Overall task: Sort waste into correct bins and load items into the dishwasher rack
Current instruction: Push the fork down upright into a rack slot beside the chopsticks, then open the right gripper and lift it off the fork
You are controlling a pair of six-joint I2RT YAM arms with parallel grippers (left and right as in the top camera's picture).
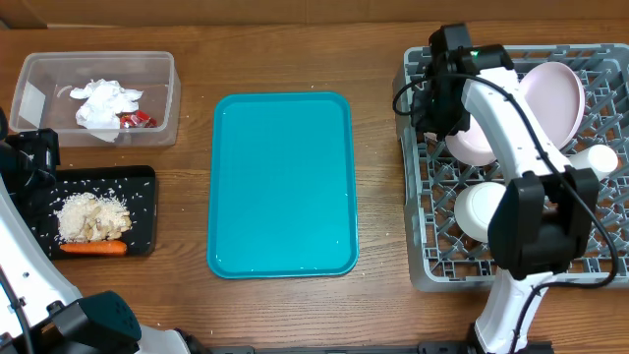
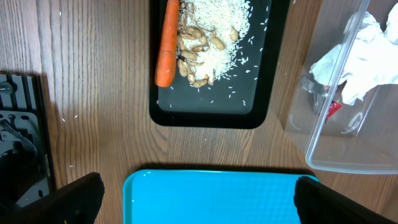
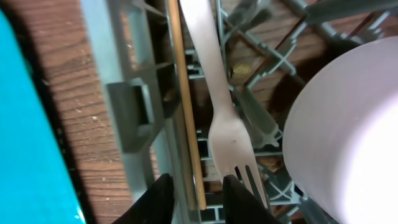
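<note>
Wooden table (image 1: 383, 307): teal tray (image 1: 282, 184) lies between black tray (image 1: 144, 197) and grey rack (image 1: 423, 246).

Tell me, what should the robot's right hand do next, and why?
Probably lift the right hand straight up out of the dishwasher rack: the fork already seems to lie loose in it, not pinched by the open hand.

The tabletop (image 1: 187, 295) is brown with wood grain. The big tray (image 1: 282, 184) is teal; the small tray (image 1: 143, 236) is black, with pale beige scraps (image 1: 93, 216) and an orange carrot (image 1: 93, 249). The clear tub (image 1: 167, 98) has white napkins (image 1: 103, 101) and a red wrapper (image 1: 138, 120). The rack (image 1: 423, 251) is grey, plate (image 1: 555, 93) pale pink and fork (image 3: 214, 74) white.
</note>
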